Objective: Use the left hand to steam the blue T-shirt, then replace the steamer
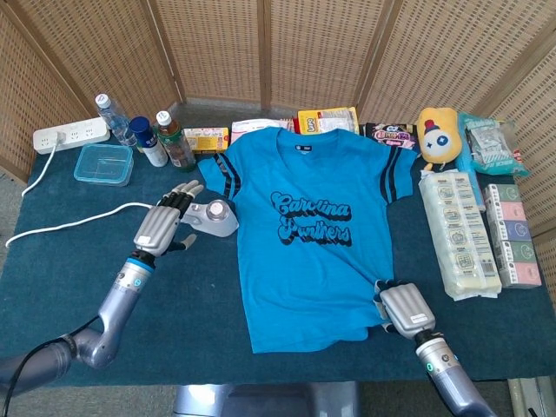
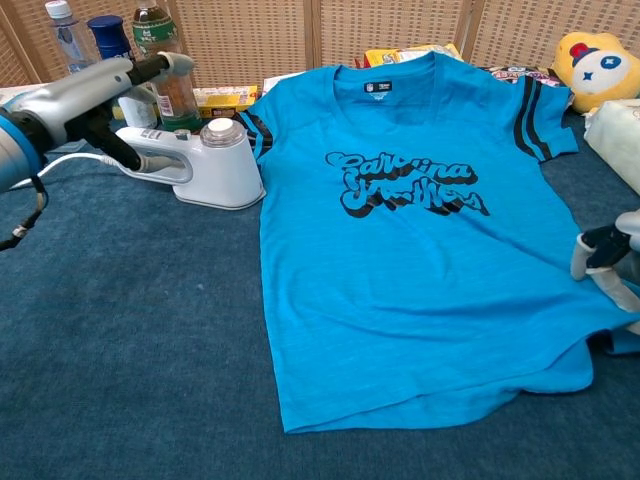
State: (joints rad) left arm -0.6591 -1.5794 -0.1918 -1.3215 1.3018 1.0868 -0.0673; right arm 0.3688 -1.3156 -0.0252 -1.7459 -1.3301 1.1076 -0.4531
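Steamer: rigid, likely weighty, on bench beside blue T-shirt sleeve; best gripped by rear handle. My left hand hovers above, fingers apart, empty

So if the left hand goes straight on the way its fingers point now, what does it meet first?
Probably the things at the back, by the bottles and yellow box: the left hand points past the white handheld steamer, fingertips already beyond and above its handle. Depth is unclear.

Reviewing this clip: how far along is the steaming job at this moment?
The steamer sits on the table left of the blue T-shirt, which lies flat. The left hand hovers open above the handle, holding nothing. The right hand rests at the shirt's hem. Whether steaming has happened can't be told.
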